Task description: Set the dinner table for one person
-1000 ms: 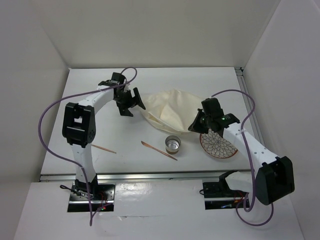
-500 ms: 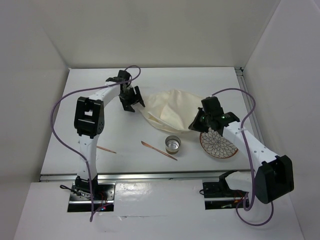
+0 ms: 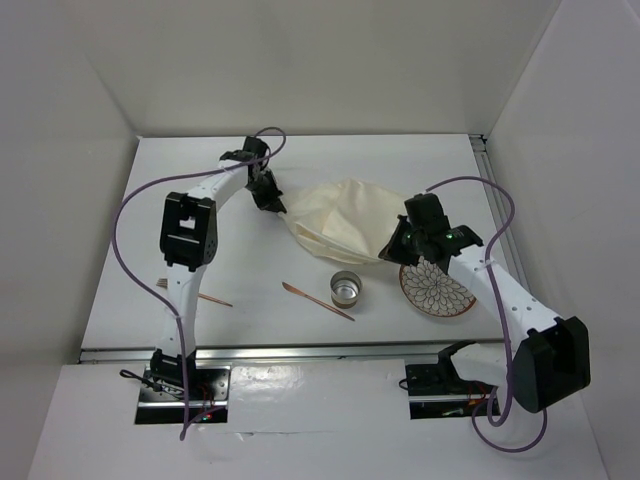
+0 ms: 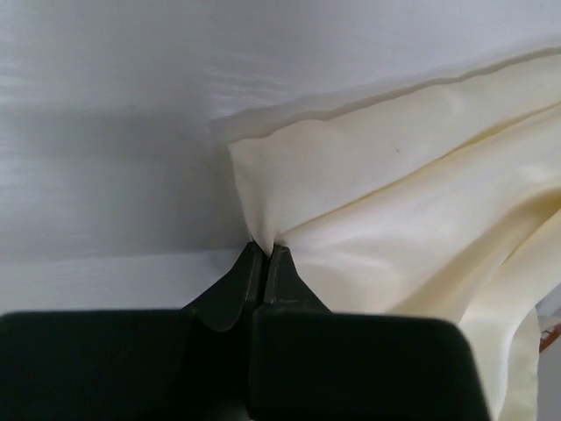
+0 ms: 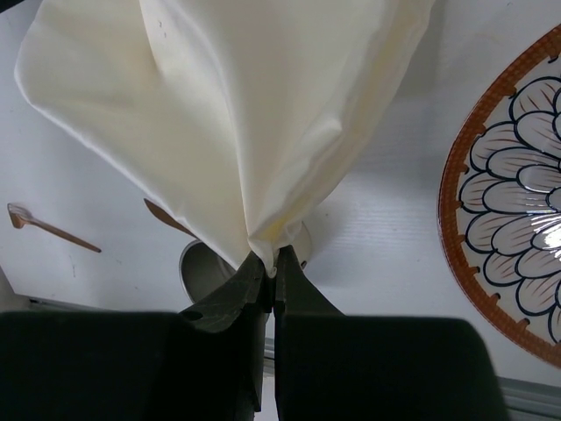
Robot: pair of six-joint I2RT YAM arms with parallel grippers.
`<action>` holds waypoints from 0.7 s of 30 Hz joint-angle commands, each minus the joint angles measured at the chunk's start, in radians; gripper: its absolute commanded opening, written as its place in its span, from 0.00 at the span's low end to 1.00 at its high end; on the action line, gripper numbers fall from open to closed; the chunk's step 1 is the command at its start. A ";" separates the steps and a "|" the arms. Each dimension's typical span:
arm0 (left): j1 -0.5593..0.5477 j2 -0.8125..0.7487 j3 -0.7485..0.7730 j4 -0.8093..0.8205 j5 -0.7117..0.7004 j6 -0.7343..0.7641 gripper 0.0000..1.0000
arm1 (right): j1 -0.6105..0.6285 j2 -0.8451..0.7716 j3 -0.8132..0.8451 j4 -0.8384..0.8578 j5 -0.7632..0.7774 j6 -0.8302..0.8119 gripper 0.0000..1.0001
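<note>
On the table, which fills the space in front of my two arms and has metal rails on its near and right sides, a cream cloth lies in a bunched heap near the middle. I have my left gripper at the far left corner of the cloth. Through the left wrist camera I see its jaws squeezed tight on a small pinch of that corner, with bare table behind it. My right gripper is at the near right edge of the cloth. Its jaws are clamped on a fold there, and the cloth spreads out wide from the tips.

A plate with a flower pattern and a brown rim sits just to the right of that gripper, partly under my right arm. A shiny cup stands near the cloth's near edge, to the left of the plate. A brown knife lies slanted just left of the cup. A thin brown tool lies well off to the left by my left arm, too small for me to tell what kind
</note>
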 commanded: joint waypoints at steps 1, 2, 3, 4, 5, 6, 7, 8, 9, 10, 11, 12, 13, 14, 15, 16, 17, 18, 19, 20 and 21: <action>-0.006 0.050 0.077 -0.046 -0.054 0.004 0.00 | -0.006 -0.022 0.049 -0.027 0.018 0.010 0.00; -0.006 0.050 0.100 -0.060 -0.065 0.016 0.00 | -0.006 -0.022 0.049 -0.027 0.018 0.010 0.00; -0.006 0.041 0.124 -0.074 -0.080 0.016 0.00 | -0.006 -0.022 0.049 -0.018 0.018 0.010 0.00; -0.006 0.028 0.166 -0.096 -0.106 0.037 0.00 | -0.006 -0.022 0.049 -0.018 0.027 -0.004 0.00; 0.017 0.012 0.183 -0.097 -0.106 0.046 0.00 | -0.006 -0.010 0.058 -0.018 0.027 -0.004 0.00; 0.034 -0.027 0.197 -0.097 -0.097 0.056 0.00 | -0.006 0.007 0.067 -0.006 0.027 -0.019 0.00; 0.057 -0.045 0.219 -0.097 -0.042 0.056 0.00 | -0.015 0.017 0.082 -0.006 0.036 -0.030 0.00; 0.115 -0.057 0.233 -0.097 0.002 0.056 0.00 | -0.015 0.048 0.092 0.005 0.045 -0.044 0.00; 0.144 -0.066 0.249 -0.097 0.050 0.056 0.00 | -0.024 0.065 0.101 0.014 0.045 -0.044 0.00; 0.172 -0.077 0.267 -0.097 0.090 0.044 0.00 | -0.033 0.083 0.111 0.031 0.045 -0.076 0.00; 0.214 -0.077 0.310 -0.109 0.139 0.033 0.00 | -0.055 0.106 0.151 0.069 0.021 -0.087 0.00; 0.232 -0.086 0.338 -0.127 0.148 0.033 0.00 | -0.072 0.164 0.182 0.095 0.001 -0.102 0.00; 0.244 -0.103 0.379 -0.127 0.148 0.024 0.00 | -0.108 0.201 0.276 0.118 -0.035 -0.142 0.00; 0.273 -0.114 0.397 -0.136 0.148 0.014 0.00 | -0.125 0.294 0.347 0.132 -0.045 -0.154 0.00; 0.288 -0.130 0.408 -0.127 0.162 0.005 0.00 | -0.144 0.347 0.430 0.132 -0.057 -0.168 0.00; 0.305 -0.170 0.408 -0.112 0.202 -0.022 0.00 | -0.161 0.404 0.529 0.122 -0.069 -0.191 0.00; 0.342 -0.196 0.408 -0.092 0.222 -0.036 0.00 | -0.173 0.459 0.755 0.068 -0.079 -0.200 0.00; 0.360 -0.222 0.408 -0.051 0.237 -0.050 0.00 | -0.182 0.558 0.870 0.041 -0.079 -0.209 0.00; 0.380 -0.250 0.396 -0.032 0.249 -0.073 0.00 | -0.182 0.599 0.971 0.021 -0.079 -0.228 0.00; 0.400 -0.278 0.376 -0.014 0.278 -0.084 0.00 | -0.182 0.625 1.053 0.005 -0.070 -0.228 0.00; 0.435 -0.339 0.358 0.006 0.295 -0.093 0.00 | -0.182 0.643 1.146 0.005 -0.070 -0.228 0.00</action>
